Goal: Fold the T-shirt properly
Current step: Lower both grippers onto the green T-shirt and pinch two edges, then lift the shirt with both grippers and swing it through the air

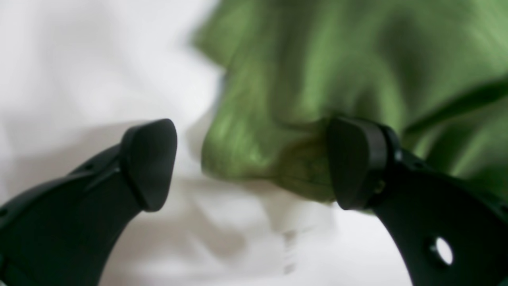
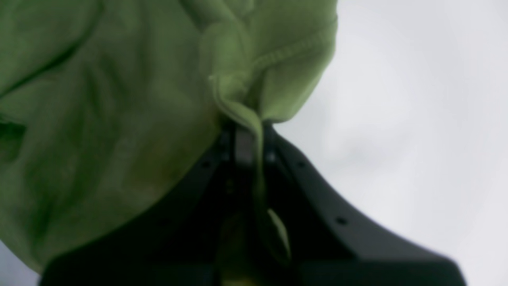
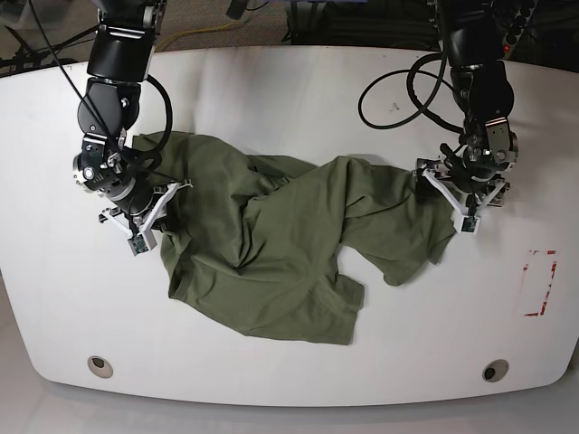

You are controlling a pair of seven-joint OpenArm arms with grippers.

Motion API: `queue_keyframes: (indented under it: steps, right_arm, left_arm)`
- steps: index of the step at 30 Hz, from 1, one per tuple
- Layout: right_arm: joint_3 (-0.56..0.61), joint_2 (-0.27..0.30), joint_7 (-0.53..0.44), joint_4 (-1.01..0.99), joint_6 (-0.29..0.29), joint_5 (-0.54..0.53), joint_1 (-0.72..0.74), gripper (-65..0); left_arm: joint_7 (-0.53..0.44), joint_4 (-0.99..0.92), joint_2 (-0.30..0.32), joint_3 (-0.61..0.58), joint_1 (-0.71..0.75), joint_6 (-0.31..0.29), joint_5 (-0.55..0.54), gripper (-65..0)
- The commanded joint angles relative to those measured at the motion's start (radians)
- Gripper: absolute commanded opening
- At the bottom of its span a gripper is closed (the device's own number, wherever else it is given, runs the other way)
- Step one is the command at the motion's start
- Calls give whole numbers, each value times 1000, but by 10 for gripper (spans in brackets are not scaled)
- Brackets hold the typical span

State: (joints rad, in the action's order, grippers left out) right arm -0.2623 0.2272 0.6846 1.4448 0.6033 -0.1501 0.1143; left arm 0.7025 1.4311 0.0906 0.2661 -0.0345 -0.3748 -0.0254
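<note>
A: What is the surface like?

B: A white counter (image 3: 298,90) with rounded corners, smooth and glossy. Two round metal fittings (image 3: 100,366) sit near its front edge, one toward each corner, and a small red-outlined rectangle (image 3: 539,282) is marked near the edge on the base view's right. Beyond the far edge, dark cables (image 3: 398,95) loop onto the top, with shadowed floor and equipment behind.

A: And the T-shirt?

B: The T-shirt (image 3: 280,244) lies crumpled across the middle of the counter, bunched into diagonal folds, stretching between the two arms.

A: The claws?

B: The right claw (image 2: 248,131) is clenched on a hemmed edge of the T-shirt, fabric pinched between its fingers. The left claw (image 1: 254,163) is spread wide, released, with a lump of green cloth lying between its pads (image 1: 151,163), touching the one farther from the bare counter.
</note>
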Motion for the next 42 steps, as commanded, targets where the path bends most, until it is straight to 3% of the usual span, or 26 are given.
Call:
queue_keyframes:
  steps: [1, 4, 7, 10, 15, 21, 26, 35, 42]
  right_arm:
    - [-4, 10, -26, 52, 0, -12, 15, -650]
    - [-4, 10, -24, 64, 0, -12, 14, -650]
    - [-4, 10, -24, 64, 0, -12, 12, -650]
    - [-4, 14, -24, 64, -1, -12, 5, -650]
    - [-47, 18, -24, 63, -1, -10, 14, -650]
    - [-35, 77, -24, 30, 2, -10, 95, -650]
    - [-30, 113, -24, -25, 2, -10, 200, -650]
    - [-28, 156, 57, -105, 7, -10, 442, -650]
    - [-27, 157, 128, -109, 8, -12, 632, -650]
  left_arm:
    - [-10, 0, 2, -9, -15, -14, 2, -151]
    - [-10, -6, 1, -12, -14, -17, 2, -283]
    - [-7, -28, 1, -12, -14, -14, 2, -487]
    - [-2, -22, 1, -11, -12, -11, 2, -619]
    - [6, 53, 2, -9, -6, -16, 2, -628]
    - [154, 288, 4, -11, 5, -17, 2, -629]
    - [210, 440, 4, -12, -32, -17, 2, -631]
    - [378, 540, 5, -6, -232, -19, 2, -633]
    - [472, 555, 54, -3, -431, -19, -5, -633]
